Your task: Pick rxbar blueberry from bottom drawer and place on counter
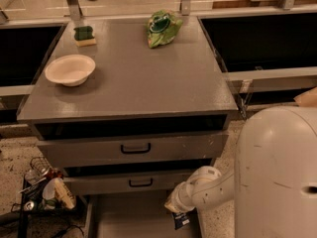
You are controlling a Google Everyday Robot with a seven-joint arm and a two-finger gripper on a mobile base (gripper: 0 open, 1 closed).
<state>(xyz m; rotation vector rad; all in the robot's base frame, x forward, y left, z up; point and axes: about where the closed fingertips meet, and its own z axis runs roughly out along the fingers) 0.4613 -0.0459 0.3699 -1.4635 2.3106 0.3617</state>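
Note:
The bottom drawer [130, 218] stands pulled out below the cabinet, a shallow grey tray whose visible floor is bare. Over its right side hangs my gripper [176, 211] at the end of the white arm. It is shut on the rxbar blueberry [181, 220], a small dark bar with white lettering that hangs from the gripper just above the drawer's right edge. The grey counter [133, 83] lies well above, at the top of the cabinet.
On the counter sit a white bowl [70, 69] at the left, a green sponge [84, 34] behind it and a green chip bag [163, 28] at the back. Two handled drawers [134, 148] are closed. A wire basket of clutter [43, 192] stands lower left.

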